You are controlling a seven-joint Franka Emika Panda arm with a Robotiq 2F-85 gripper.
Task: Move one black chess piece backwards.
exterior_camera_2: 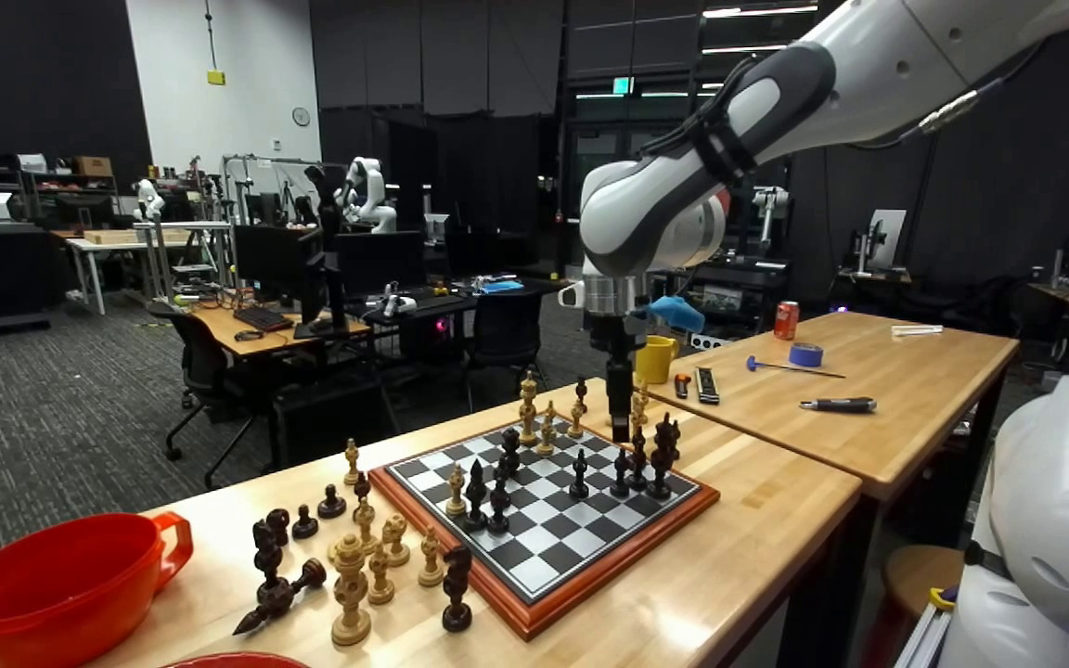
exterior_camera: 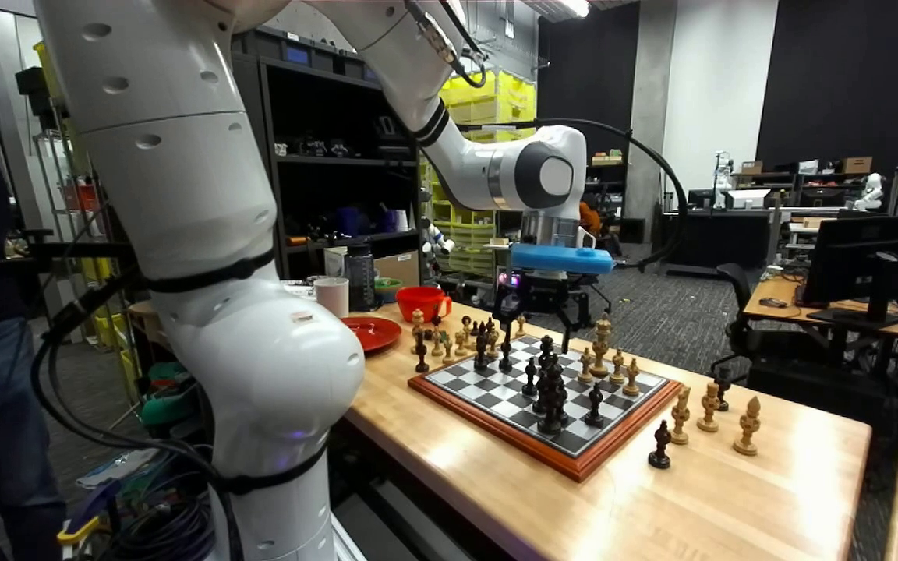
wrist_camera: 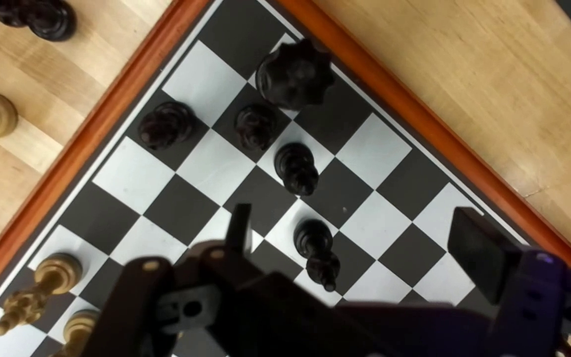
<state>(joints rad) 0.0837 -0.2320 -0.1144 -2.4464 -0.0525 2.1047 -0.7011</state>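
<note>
The chessboard (wrist_camera: 181,213) has a red-brown frame and shows in both exterior views (exterior_camera: 464,393) (exterior_camera_2: 581,547). My gripper (wrist_camera: 360,240) is open, with its fingers wide apart and nothing between them, above the board. It also shows in both exterior views (exterior_camera: 536,336) (exterior_camera_2: 621,429). A black piece (wrist_camera: 314,243) stands on a light square below the gap, closer to the left finger in the wrist view. Several more black pieces stand farther up: one (wrist_camera: 295,166), another (wrist_camera: 255,126), one near the edge (wrist_camera: 166,125) and a larger crowned one (wrist_camera: 295,74).
Light pieces (wrist_camera: 57,272) stand on the board at lower left in the wrist view. Captured pieces stand or lie beside the board (exterior_camera_2: 349,594) (exterior_camera: 659,448). A red bowl (exterior_camera_2: 61,584) and a red plate (exterior_camera: 371,333) are on the table. A second table (exterior_camera_2: 915,380) holds tools and tape.
</note>
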